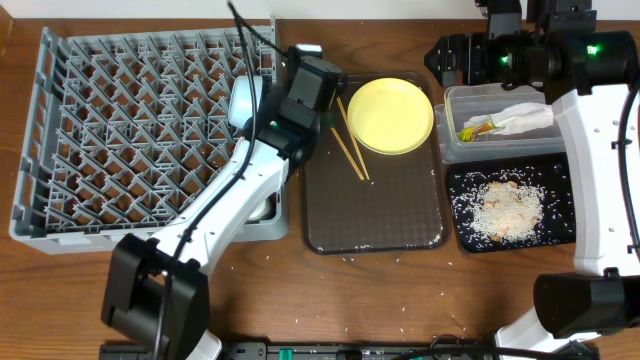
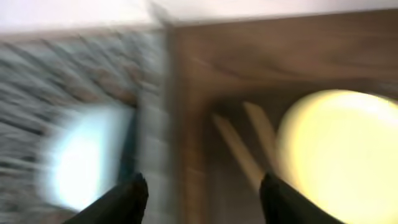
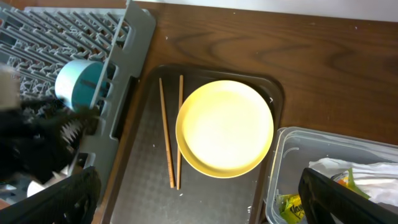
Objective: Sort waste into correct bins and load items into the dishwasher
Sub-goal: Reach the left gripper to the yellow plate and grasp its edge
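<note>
Left wrist view, blurred: your left gripper (image 2: pixel 202 183) stood spread, seemingly empty, round yellow plate (image 2: pixel 342 155) at three o'clock; right gripper (image 3: pixel 205 193) gaped wide.

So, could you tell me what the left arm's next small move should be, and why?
Probably swing the open, empty left gripper toward the chopsticks: the light blue bowl sits in the dish rack, but chopsticks and yellow plate lie unloaded.

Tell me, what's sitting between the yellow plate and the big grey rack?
A pair of wooden chopsticks on the dark tray, beside the yellow plate and short of the grey rack; the right wrist view shows it plainly.
</note>
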### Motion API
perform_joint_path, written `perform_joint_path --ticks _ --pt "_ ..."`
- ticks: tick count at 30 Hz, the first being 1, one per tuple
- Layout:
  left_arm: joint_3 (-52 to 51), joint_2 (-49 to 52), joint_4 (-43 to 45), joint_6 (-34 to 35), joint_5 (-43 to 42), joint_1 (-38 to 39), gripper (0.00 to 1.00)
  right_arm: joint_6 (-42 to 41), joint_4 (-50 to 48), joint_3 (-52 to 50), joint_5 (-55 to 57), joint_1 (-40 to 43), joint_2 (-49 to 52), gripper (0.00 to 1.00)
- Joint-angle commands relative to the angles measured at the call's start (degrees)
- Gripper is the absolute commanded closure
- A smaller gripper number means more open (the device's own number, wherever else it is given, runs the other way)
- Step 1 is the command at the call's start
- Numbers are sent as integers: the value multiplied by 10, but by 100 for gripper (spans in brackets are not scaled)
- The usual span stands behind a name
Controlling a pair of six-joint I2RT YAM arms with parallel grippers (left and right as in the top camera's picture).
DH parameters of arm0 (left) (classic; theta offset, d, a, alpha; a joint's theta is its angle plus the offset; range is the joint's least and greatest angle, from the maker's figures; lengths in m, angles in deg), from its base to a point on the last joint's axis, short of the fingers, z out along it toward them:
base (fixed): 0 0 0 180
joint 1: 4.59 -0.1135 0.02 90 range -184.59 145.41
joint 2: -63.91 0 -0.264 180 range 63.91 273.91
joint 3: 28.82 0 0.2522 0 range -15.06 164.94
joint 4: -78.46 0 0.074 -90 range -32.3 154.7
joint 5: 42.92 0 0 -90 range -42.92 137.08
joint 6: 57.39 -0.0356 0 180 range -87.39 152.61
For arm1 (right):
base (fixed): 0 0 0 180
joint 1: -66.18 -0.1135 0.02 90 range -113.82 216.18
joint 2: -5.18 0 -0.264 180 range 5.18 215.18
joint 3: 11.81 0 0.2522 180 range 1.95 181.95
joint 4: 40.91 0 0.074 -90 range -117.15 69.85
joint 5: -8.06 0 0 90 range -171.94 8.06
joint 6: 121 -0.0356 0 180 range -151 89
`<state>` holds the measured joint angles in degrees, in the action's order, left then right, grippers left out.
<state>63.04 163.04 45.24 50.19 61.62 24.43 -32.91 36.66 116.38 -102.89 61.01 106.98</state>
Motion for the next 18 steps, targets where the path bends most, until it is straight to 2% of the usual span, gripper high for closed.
perform_joint_path --ticks 1,5,10,16,18 --pt "3 45 -12 193 -170 14 44 -2 1 6 2 -5 -1 1" --pt "3 95 13 277 -179 30 44 -2 1 6 2 -5 -1 1" --pt "3 136 90 310 -216 45 44 -2 1 6 2 -5 -1 1" --pt "2 165 90 368 -212 55 55 -2 1 6 2 -5 -1 1" --pt "2 170 89 382 -212 58 55 -2 1 6 2 -5 -1 1"
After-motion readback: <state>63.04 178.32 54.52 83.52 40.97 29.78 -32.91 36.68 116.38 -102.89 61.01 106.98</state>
